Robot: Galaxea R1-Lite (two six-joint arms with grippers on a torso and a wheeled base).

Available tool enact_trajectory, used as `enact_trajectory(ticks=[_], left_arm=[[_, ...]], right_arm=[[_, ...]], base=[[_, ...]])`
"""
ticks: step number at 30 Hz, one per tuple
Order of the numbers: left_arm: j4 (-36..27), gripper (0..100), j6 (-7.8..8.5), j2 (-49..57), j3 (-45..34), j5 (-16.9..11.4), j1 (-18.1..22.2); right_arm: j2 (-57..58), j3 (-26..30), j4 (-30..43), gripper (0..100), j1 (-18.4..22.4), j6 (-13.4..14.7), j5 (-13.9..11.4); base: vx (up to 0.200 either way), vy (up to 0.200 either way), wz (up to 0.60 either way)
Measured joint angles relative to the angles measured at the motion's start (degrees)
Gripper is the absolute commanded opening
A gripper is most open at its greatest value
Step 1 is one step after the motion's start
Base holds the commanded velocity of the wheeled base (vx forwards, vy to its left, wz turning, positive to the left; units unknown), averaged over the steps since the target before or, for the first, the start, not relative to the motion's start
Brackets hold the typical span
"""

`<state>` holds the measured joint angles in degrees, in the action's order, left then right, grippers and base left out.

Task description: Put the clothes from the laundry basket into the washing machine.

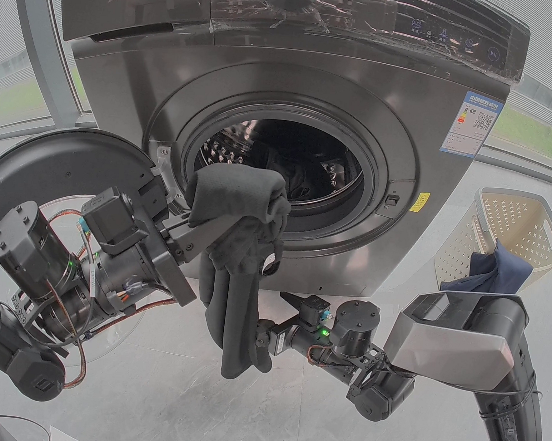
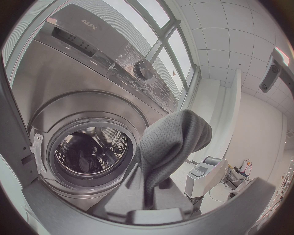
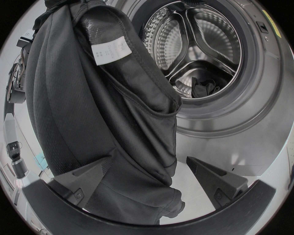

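A dark garment (image 1: 236, 259) is held up by the left gripper (image 2: 150, 183), right in front of the washer (image 1: 360, 92). The jaws are clamped narrowly on a bunched fold of it. The top of the cloth is humped over the fingers, and the rest is left hanging straight down in a long drape. A white label (image 3: 111, 50) is seen on an inner seam.

The door (image 1: 48, 171) is swung fully open to the robot's left, behind the left arm. The drum (image 1: 280, 162) is exposed, and the garment's upper bundle is held level with the lower left part of its opening, outside the rim. Inside, a small dark heap of clothes (image 3: 202, 87) is already lying at the bottom of the drum.

Lower down, the right gripper (image 3: 147, 159) is held beneath the drum opening, well above the floor, pointed toward the washer. Its jaws are spread wide and nothing is gripped. One finger is partly covered by the hanging cloth, while the other is bare. Whether the cloth is touching that finger cannot be told.

Off to the robot's right, the basket (image 1: 527, 210) is set on the floor beside the washer. A blue cloth (image 1: 498, 271) is draped over its near rim.
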<state>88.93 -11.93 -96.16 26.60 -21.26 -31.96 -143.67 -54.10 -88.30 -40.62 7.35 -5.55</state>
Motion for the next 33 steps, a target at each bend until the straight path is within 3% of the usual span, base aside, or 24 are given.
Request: enact_trajectory(ticks=[7,25,33], left_arm=[[0.0,0,0.00,0.0,0.0,0.0,0.1],[0.0,0,0.00,0.0,-0.5,0.0,0.0],[0.0,0,0.01,0.0,-0.5,0.0,0.2]], right_arm=[[-0.4,-3.8,0.3,100,0.0,0.1,0.0],[-7.3,-22.1,2.0,100,0.9,-0.1,-0.3],[-8.8,-22.9,1.1,100,0.5,-0.1,-1.4]], base=[[0.000,0.000,0.00],[0.000,0.000,0.00],[0.000,0.000,0.00]])
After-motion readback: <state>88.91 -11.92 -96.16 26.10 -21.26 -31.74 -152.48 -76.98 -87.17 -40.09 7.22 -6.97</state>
